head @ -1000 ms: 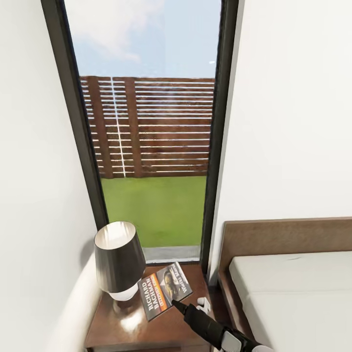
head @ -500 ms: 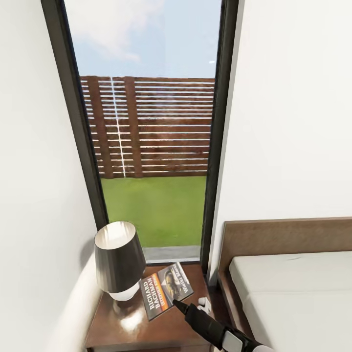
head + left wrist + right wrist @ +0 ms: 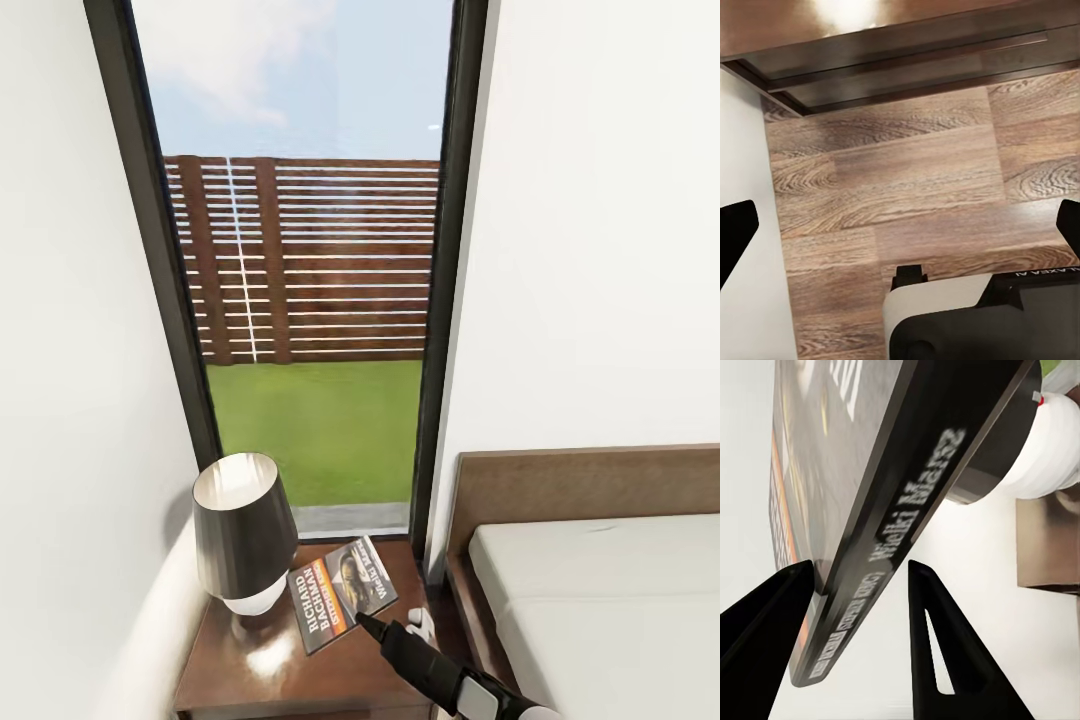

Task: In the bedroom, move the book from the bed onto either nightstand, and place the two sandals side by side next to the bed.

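Robot's right gripper (image 3: pixel 366 622) at the corner of a paperback book (image 3: pixel 340 594) above a bedside nightstand (image 3: pixel 250 665).

The book sits over the glossy dark wood nightstand top, beside a dark-shaded table lamp (image 3: pixel 243 530) and under a tall window (image 3: pixel 305 270); the bed (image 3: pixel 600 590) lies to the right. In the right wrist view the fingers (image 3: pixel 937 637) stand either side of the book's spine (image 3: pixel 907 510), one touching, the other slightly off. The left gripper (image 3: pixel 900 247) is spread wide over wood-plank floor (image 3: pixel 907 180).
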Motion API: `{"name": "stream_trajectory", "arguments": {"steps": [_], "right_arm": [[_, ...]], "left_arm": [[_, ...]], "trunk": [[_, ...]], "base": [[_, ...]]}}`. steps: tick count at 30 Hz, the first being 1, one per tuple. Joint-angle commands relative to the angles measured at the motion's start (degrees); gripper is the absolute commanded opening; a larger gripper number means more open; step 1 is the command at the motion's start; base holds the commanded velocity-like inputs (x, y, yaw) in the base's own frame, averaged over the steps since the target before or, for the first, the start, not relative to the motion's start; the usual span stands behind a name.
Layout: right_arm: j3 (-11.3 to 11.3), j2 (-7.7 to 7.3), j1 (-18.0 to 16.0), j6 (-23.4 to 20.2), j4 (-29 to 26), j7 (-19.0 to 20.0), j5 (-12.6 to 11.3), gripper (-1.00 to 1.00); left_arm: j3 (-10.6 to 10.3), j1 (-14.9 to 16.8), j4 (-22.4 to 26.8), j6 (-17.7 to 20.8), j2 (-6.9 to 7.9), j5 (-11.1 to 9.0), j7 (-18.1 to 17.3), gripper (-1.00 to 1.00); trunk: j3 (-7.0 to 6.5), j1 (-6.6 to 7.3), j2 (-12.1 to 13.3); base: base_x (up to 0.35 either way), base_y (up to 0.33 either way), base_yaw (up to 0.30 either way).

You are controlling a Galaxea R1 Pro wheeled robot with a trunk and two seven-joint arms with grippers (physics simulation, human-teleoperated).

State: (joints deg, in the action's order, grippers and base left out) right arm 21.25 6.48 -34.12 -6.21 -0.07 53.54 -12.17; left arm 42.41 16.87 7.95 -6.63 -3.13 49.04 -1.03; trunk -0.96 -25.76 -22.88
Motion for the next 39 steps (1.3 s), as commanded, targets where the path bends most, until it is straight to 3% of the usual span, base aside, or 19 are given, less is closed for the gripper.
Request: {"name": "stream_trajectory", "arguments": {"steps": [1, 4, 7, 13, 21, 27, 36, 39], "right_arm": [[0.0, 0.01, 0.0, -0.7, 0.0, 0.0, -0.5, -1.0], [0.0, 0.03, 0.0, -1.1, 0.0, -1.2, -0.5, -1.0], [-0.1, 0.09, -0.1, -2.9, -0.2, -5.3, -0.6, -1.0], [0.0, 0.22, -0.6, -9.9, -2.7, -10.8, -0.7, -1.0], [0.0, 0.17, -0.9, -17.6, -7.3, -15.3, -0.9, -1.0], [0.1, -0.21, -2.4, -19.9, -8.6, -18.1, -5.1, -1.0], [0.1, -0.89, -5.0, -22.8, -9.0, -28.1, -14.1, -1.0], [0.1, -0.94, -5.3, -23.1, -9.0, -29.2, -15.4, -1.0]], "left_arm": [[0.5, 0.0, 0.1, -0.1, -0.03, 0.5, -0.1, 1.0], [0.5, 0.0, 0.1, -0.1, -0.03, 0.5, -0.1, 1.0], [0.5, 0.0, 0.1, -0.1, -0.03, 0.5, -0.1, 1.0], [0.5, 0.0, 0.1, -0.1, -0.03, 0.5, -0.1, 1.0], [0.5, 0.0, 0.1, -0.1, -0.03, 0.5, -0.1, 1.0], [0.5, 0.0, 0.1, -0.1, -0.03, 0.5, -0.1, 1.0], [0.5, 0.0, 0.1, 0.0, -0.03, 0.5, 0.0, 1.0], [0.5, 0.0, 0.1, 0.1, -0.03, 0.5, 0.0, 1.0]], "trunk": [[0.02, -0.02, 0.0], [0.02, -0.02, 0.0], [0.02, -0.02, 0.0], [0.02, -0.02, 0.0], [0.02, -0.02, 0.0], [0.02, -0.02, 0.0], [0.02, -0.02, 0.0], [0.02, -0.02, 0.0]], "base": [[0.0, 0.0, 0.0], [0.0, 0.0, 0.0], [0.0, 0.0, 0.0], [0.0, 0.0, 0.0], [0.0, 0.0, 0.0], [0.0, 0.0, 0.0], [0.0, 0.0, 0.0], [0.0, 0.0, 0.0]]}}
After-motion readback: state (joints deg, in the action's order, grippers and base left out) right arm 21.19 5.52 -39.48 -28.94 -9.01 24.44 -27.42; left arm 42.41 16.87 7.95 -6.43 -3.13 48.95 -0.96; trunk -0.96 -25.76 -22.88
